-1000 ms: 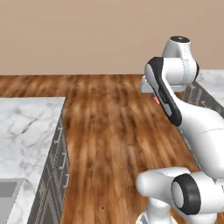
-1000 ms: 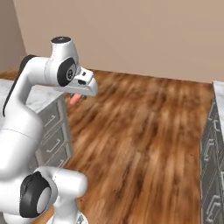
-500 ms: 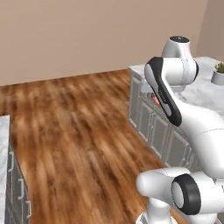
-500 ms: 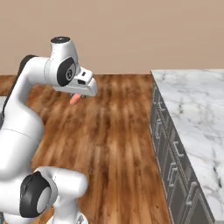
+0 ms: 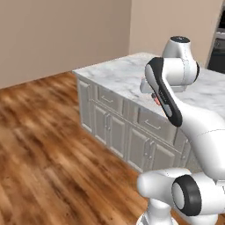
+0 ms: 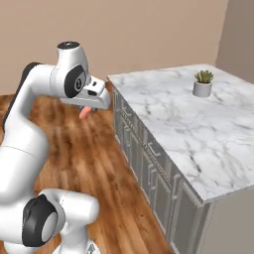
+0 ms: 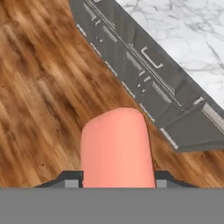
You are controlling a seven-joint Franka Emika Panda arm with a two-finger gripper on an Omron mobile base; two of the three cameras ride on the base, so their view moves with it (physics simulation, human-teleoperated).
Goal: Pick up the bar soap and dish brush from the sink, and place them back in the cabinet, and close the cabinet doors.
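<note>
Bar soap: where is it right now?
The bar soap is clamped in the claw, carried above the wood floor beside the marble-topped island.

You are looking at a home kitchen: a marble-topped island (image 6: 178, 119) with grey panelled drawers (image 5: 132, 132) is filling the frame's right, wooden flooring (image 5: 44, 145) spreading left, a potted plant (image 6: 203, 82) sitting upper right.

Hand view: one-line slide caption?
Bar soap clamped between the fingers, carried above wood floor beside a marble-topped drawer unit.
</note>
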